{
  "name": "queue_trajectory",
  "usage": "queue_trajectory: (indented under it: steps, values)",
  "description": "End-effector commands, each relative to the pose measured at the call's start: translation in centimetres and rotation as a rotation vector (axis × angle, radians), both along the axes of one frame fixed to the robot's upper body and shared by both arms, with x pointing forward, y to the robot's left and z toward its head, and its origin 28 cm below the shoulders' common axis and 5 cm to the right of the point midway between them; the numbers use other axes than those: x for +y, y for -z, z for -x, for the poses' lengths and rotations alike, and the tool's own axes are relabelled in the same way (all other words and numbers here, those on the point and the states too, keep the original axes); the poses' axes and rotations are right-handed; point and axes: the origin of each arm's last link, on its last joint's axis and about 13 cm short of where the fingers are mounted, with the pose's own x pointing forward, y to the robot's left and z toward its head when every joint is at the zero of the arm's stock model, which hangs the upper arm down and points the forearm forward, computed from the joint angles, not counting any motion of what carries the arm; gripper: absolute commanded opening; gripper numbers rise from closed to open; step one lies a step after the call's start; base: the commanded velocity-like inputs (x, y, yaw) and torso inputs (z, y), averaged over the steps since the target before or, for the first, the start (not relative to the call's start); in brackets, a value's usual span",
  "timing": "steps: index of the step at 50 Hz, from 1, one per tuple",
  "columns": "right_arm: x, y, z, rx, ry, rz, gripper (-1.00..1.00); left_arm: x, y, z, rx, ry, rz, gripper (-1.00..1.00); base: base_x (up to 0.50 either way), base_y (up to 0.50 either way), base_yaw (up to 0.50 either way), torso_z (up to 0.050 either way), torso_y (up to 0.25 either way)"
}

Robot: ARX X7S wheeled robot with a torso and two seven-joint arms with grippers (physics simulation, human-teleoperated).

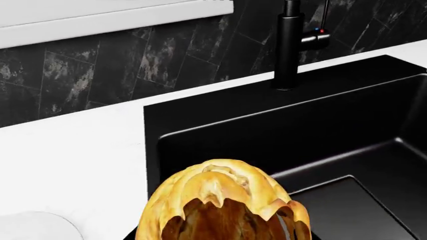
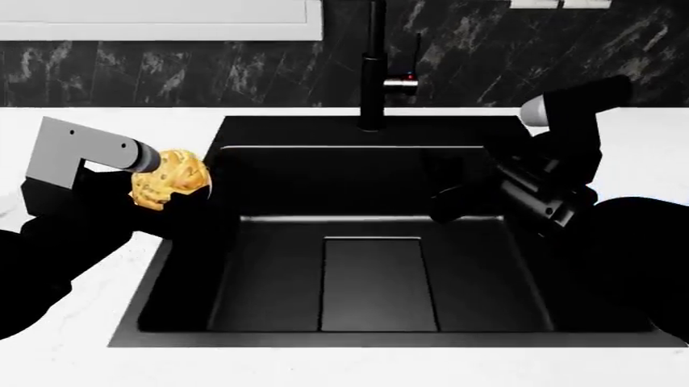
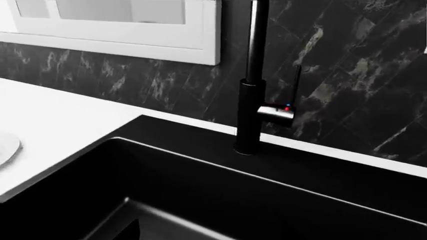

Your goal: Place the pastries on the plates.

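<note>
A golden-yellow lumpy bun (image 2: 167, 177) hangs at the end of my left arm, above the white counter just left of the sink. My left gripper (image 2: 185, 189) is shut on it. The same bun (image 1: 223, 202) covers the jaws in the left wrist view. A pale plate (image 1: 30, 226) shows on the counter beside and below the bun, and its rim (image 3: 5, 146) also appears in the right wrist view. My right gripper (image 2: 450, 205) hangs over the sink's right half, dark against dark, so its jaws cannot be made out.
A black sink (image 2: 377, 274) fills the middle of the white counter (image 2: 119, 125). A tall black faucet (image 2: 373, 72) stands behind it against the dark tiled wall. A white window frame (image 3: 113, 42) runs above the counter.
</note>
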Motion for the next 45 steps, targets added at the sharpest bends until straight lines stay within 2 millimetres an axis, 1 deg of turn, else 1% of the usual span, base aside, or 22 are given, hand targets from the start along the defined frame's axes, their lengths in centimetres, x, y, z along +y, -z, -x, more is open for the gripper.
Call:
queue_trajectory:
  steps: [1, 11, 14, 15, 19, 25, 29, 35, 36, 39, 40, 41, 43, 45]
  values:
    - [0.0, 0.1, 0.0, -0.004, -0.001, 0.003, 1.0, 0.0, -0.2, 0.0, -0.004, -0.005, 0.008, -1.0, 0.07, 0.5, 0.0, 0.0, 0.0]
    - [-0.1, 0.1, 0.0, -0.007, 0.001, 0.002, 1.0, -0.1, -0.1, -0.2, -0.007, -0.01, 0.01, -1.0, 0.14, 0.5, 0.0, 0.0, 0.0]
    - [-0.1, 0.1, -0.1, -0.009, 0.001, 0.007, 1.0, -0.6, 0.0, -0.6, -0.007, -0.009, 0.009, -1.0, 0.2, 0.5, 0.0, 0.0, 0.0]
    - [0.0, 0.1, -0.1, -0.009, -0.001, 0.008, 1.0, -0.2, -0.2, -0.2, -0.008, -0.009, 0.009, -1.0, 0.2, 0.5, 0.0, 0.0, 0.0]
    - [0.0, 0.1, -0.1, -0.009, -0.003, 0.013, 1.0, -0.4, 0.0, -0.4, -0.008, -0.01, 0.011, -1.0, 0.2, 0.5, 0.0, 0.0, 0.0]
    - [0.0, 0.0, 0.0, -0.011, -0.006, 0.012, 1.0, -0.1, -0.1, -0.1, -0.009, -0.012, 0.013, -1.0, 0.18, 0.5, 0.0, 0.0, 0.0]
    - [0.1, 0.1, 0.0, -0.008, -0.009, 0.009, 1.0, 0.2, 0.0, 0.1, -0.006, -0.012, 0.013, -1.0, 0.02, 0.5, 0.0, 0.0, 0.003]
    - [0.0, 0.1, 0.0, -0.006, -0.007, 0.0, 1.0, 0.0, 0.0, 0.0, -0.005, -0.012, 0.013, -1.0, 0.0, 0.5, 0.0, 0.0, 0.0]
    - [0.0, 0.2, 0.0, -0.006, -0.005, 0.0, 1.0, 0.5, -0.1, 0.3, -0.004, -0.012, 0.014, -1.0, 0.0, 0.5, 0.0, 0.0, 0.0]
    - [0.0, 0.2, 0.0, -0.004, -0.003, -0.002, 1.0, 0.1, 0.1, 0.0, -0.002, -0.01, 0.013, -1.0, 0.0, 0.5, 0.0, 0.0, 0.0]
    - [0.0, 0.2, 0.0, -0.005, -0.002, -0.001, 1.0, 0.8, -0.1, 0.6, -0.002, -0.009, 0.013, -1.0, 0.01, 0.5, 0.0, 0.0, 0.0]
    - [-0.1, 0.2, 0.0, -0.005, -0.001, -0.002, 1.0, 0.3, 0.0, 0.2, -0.002, -0.009, 0.013, -1.0, 0.0, 0.5, 0.0, 0.0, 0.0]
    - [0.0, 0.2, 0.0, -0.005, -0.003, -0.002, 1.0, 0.2, 0.0, 0.1, -0.002, -0.009, 0.013, -1.0, 0.01, 0.5, 0.0, 0.0, 0.0]
    - [-0.1, 0.2, 0.0, -0.006, 0.001, -0.004, 1.0, 1.1, -0.1, 0.8, -0.001, -0.007, 0.013, -1.0, 0.01, 0.5, 0.0, 0.0, 0.0]
